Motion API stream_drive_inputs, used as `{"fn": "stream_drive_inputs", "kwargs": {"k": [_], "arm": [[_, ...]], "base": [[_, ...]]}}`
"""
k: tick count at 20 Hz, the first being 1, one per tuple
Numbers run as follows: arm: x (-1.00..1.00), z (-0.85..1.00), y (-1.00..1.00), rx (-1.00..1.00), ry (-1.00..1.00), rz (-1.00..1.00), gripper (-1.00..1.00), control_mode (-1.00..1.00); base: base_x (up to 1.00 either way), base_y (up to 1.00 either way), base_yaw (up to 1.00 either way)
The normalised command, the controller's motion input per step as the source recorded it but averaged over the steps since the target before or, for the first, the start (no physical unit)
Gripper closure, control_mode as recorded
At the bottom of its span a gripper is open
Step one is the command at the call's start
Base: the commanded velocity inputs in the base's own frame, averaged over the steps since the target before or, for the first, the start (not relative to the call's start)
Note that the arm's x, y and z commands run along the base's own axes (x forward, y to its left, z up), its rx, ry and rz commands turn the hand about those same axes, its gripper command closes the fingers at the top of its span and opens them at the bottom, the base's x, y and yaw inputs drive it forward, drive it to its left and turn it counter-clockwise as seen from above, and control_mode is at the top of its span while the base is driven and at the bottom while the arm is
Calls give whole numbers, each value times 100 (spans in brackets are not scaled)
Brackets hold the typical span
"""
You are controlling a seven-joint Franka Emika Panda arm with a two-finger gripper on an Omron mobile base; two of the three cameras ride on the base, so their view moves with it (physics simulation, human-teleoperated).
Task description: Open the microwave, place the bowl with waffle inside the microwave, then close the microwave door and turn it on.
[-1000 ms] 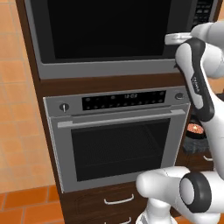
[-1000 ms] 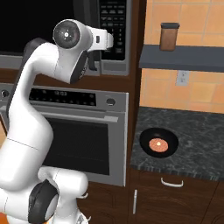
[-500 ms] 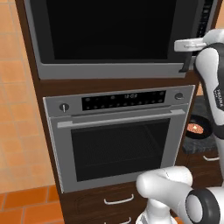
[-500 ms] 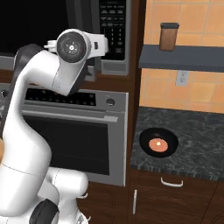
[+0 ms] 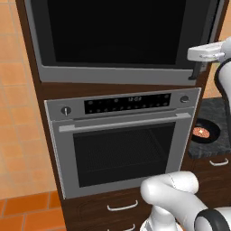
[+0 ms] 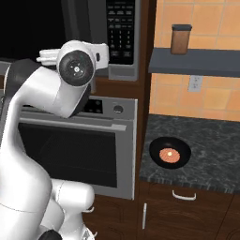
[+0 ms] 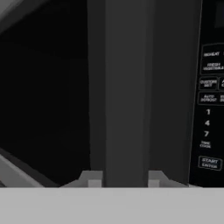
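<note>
Left base: microwave (image 5: pixel 113 40) slightly open above oven (image 5: pixel 122 144); bowl (image 5: pixel 204 131) on counter (image 5: pixel 216 108) at right.
Right base: bowl (image 6: pixel 169 153) well apart from arm.
Hand: gripper (image 7: pixel 121 178) tips clasp door handle (image 7: pixel 122 87), beside keypad (image 7: pixel 210 109).

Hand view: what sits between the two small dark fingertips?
The microwave door's black curved handle bar runs up between the gripper's fingertips, one on each side. Dark glass door panel to its left, black button keypad to its right.
</note>
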Motion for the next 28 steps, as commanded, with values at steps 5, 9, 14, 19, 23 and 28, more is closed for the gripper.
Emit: {"fn": "stream_drive_inputs", "kwargs": {"k": [5,9,14,19,23,28], "arm": [[-68,0,59,0,-9,15,100,-100],[-74,0,94,-9,-12,13,100,-100],[-76,0,97,-17,-1,8,100,-100],[-71,1,75,-16,0,4,100,-100],[-70,4,52,-12,0,1,100,-100],[-70,0,-32,8,-16,-1,100,-100]], "base": [[0,0,0],[0,0,0],[0,0,0],[0,0,0],[0,0,0],[0,0,0]]}}
